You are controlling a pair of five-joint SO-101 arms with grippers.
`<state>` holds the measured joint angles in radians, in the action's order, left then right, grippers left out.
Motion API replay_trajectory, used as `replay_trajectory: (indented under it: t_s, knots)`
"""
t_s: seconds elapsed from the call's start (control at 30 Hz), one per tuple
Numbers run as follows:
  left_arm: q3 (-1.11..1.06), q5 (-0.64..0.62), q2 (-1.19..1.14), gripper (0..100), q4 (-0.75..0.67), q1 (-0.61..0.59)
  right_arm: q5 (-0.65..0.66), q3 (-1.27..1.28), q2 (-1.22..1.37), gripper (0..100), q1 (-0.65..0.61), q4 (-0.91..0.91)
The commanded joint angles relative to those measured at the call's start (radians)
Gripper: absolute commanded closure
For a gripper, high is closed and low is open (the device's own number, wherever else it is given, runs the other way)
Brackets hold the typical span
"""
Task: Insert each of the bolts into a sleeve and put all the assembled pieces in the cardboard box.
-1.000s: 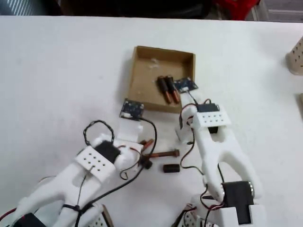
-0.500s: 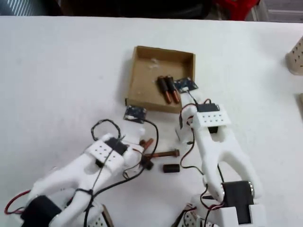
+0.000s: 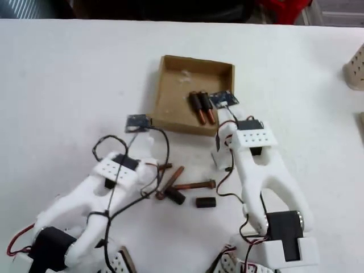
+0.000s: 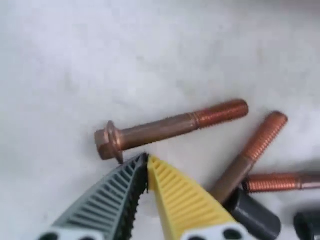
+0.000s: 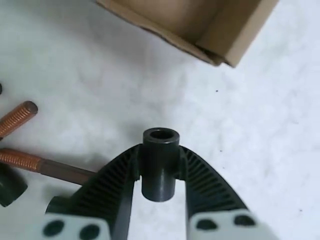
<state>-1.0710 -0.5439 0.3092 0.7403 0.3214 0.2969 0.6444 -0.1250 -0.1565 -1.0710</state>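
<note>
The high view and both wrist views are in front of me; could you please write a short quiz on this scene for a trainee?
1. True or false: the right gripper is shut on a sleeve.
2. How many assembled pieces lie in the cardboard box? A: none. B: two. C: four.
3. Fill in: the left gripper has its shut tips beside the ___ end of a bolt.

Key: 1 true; 2 B; 3 head.
</note>
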Motion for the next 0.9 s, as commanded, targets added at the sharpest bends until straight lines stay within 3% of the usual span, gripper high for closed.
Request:
replay_trajectory:
  t_s: [0.0,0.2,0.4,0.73,0.87]
  knots:
    - [0.034,-0.072,-0.001,98,-0.123,-0.070,-0.008,-0.046,-0.010,98.1,0.008,-0.005]
    - [0.035,-0.074,0.004,97,-0.264,-0.157,-0.008,-0.046,-0.012,98.1,0.008,-0.005]
    - [0.040,-0.074,0.005,97,-0.319,-0.154,-0.005,-0.044,-0.008,98.1,0.004,-0.007]
    - [0.040,-0.077,0.048,97,-0.288,-0.150,-0.002,-0.044,-0.004,98.1,0.002,-0.007]
    - [0.037,-0.180,0.173,85,-0.163,-0.097,-0.002,-0.044,-0.004,98.1,0.002,-0.007]
